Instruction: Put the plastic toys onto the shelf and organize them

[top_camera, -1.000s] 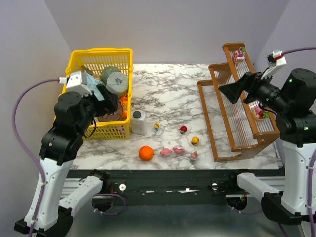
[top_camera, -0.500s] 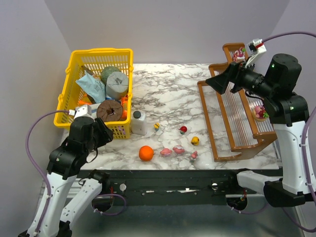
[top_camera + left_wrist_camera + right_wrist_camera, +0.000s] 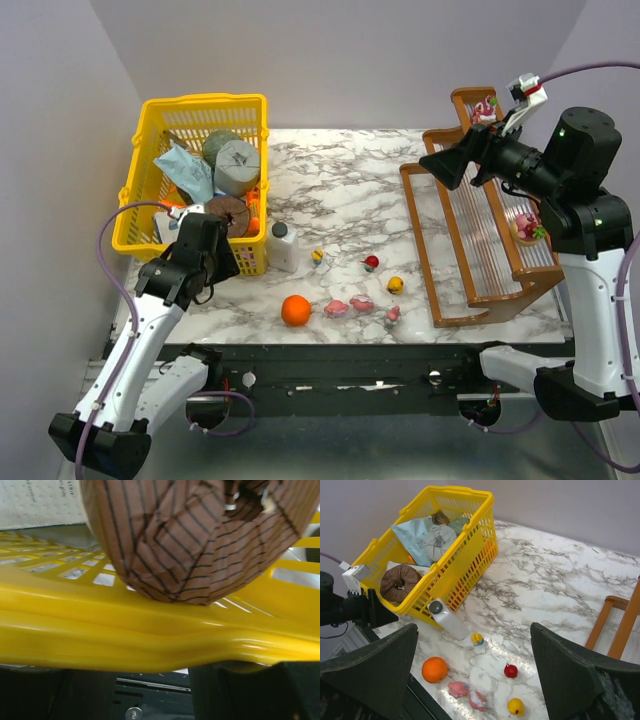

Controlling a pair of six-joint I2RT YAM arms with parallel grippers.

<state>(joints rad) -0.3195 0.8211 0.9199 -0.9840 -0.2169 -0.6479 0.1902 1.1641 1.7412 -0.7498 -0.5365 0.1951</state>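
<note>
Several small plastic toys lie loose on the marble table: a yellow-and-blue one (image 3: 317, 256), a red one (image 3: 371, 263), a yellow one (image 3: 396, 284) and pink ones (image 3: 338, 307) (image 3: 362, 301) (image 3: 393, 315). The brown stepped shelf (image 3: 440, 260) stands at the right, with a toy on its top tier (image 3: 484, 108) and another further along (image 3: 527, 225). My right gripper (image 3: 447, 168) hangs open and empty above the shelf's left end, facing the toys (image 3: 510, 670). My left gripper (image 3: 222, 258) is low at the yellow basket's near corner, jaws partly apart, tips hidden under the basket rim (image 3: 150, 635).
The yellow basket (image 3: 150, 215) at back left holds a brown roll (image 3: 200, 540), grey rolls and a blue bag. A white bottle with a dark cap (image 3: 282, 247) stands beside it. An orange ball (image 3: 295, 310) lies near the front edge, left of the pink toys.
My left arm dropped from above the basket to its near corner, and its jaws narrowed. My right arm shifted only slightly over the shelf, staying open.
</note>
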